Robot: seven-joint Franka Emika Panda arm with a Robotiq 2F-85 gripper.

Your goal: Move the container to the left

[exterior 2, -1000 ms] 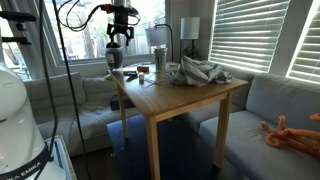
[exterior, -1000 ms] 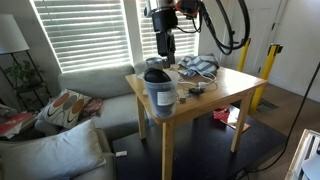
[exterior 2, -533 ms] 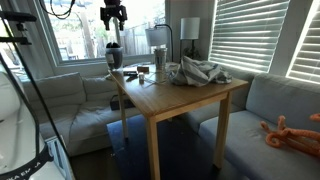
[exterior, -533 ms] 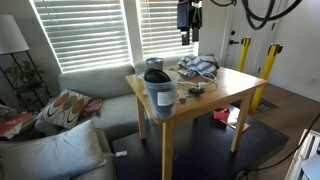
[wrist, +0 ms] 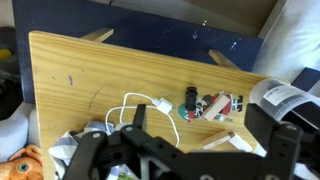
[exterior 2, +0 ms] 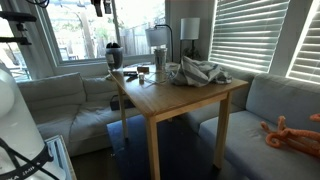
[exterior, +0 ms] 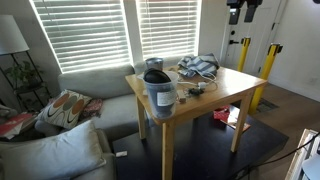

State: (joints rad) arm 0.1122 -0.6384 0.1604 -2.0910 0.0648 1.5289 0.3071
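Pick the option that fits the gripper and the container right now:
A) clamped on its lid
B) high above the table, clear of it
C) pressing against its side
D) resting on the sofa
B: in an exterior view the gripper hangs at the top edge of the picture, far above the table, while the container stands alone near the table's corner.

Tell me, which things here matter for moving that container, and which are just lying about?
For the job: the container; the gripper, open and empty.
Lying about: crumpled cloth; white cable; slimmer clear cylinder; small bits.
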